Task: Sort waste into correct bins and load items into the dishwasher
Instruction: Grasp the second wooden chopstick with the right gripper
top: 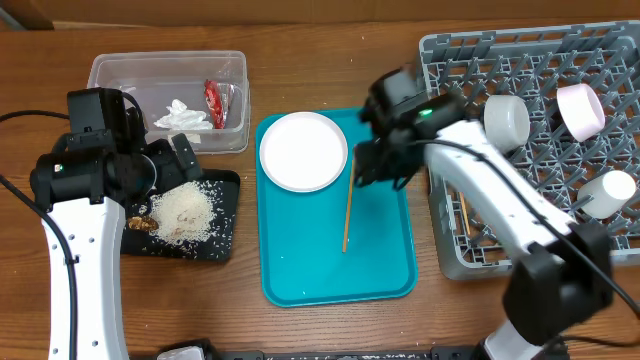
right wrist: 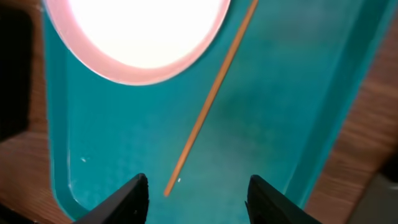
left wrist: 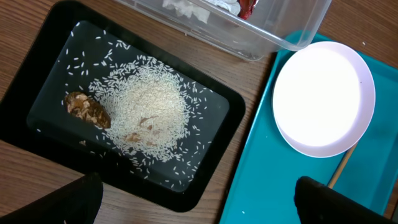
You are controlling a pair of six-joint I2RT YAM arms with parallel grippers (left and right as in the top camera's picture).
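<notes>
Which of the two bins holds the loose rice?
The shallow black tray, holding rice; the clear tub holds a tissue and red wrapper.

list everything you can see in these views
tub: one, clear, back left
tissue: one, white, in tub
wrapper: one, red, in tub
black tray: one, black, before tub
rice: pile, white, in black tray
food scrap: one, brown, beside rice
teal tray: one, teal, centre
plate: one, white, on teal tray
chopstick: one, tan, beside plate
dish rack: one, grey, right
pinkish bowl: one, pinkish, in rack
white vessels: two, white, in rack
left gripper: one, black, open near black tray
right gripper: one, black, open over chopstick
</notes>
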